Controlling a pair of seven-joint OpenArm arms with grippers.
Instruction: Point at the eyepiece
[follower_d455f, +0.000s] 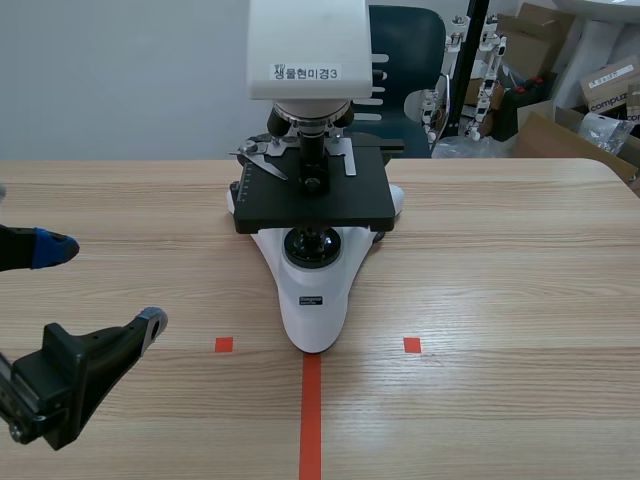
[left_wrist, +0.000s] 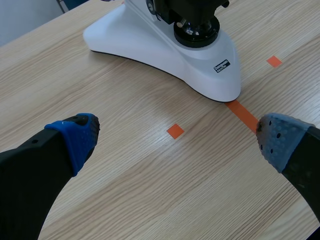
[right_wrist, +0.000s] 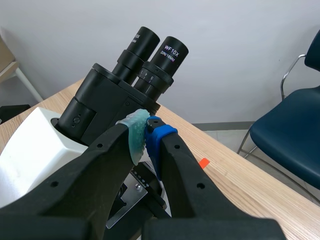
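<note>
A white microscope (follower_d455f: 312, 290) stands mid-table, its head (follower_d455f: 308, 50) rising out of the scene view, which hides the eyepieces. In the right wrist view the two black eyepieces (right_wrist: 172, 52) slant up from the black binocular head. My right gripper (right_wrist: 146, 131) is shut on nothing, and its pads are held in the air short of the eyepieces. The right arm does not show in the scene view. My left gripper (follower_d455f: 103, 285) hangs open low at the table's left. In its own view that gripper (left_wrist: 177, 142) is over bare wood short of the microscope's base (left_wrist: 150, 47).
A dark blue chair (follower_d455f: 405, 45) and cardboard boxes (follower_d455f: 590, 100) stand behind the table's far edge. The chair (right_wrist: 290, 140) also shows beside the microscope in the right wrist view. Bare wood lies on both sides of the microscope.
</note>
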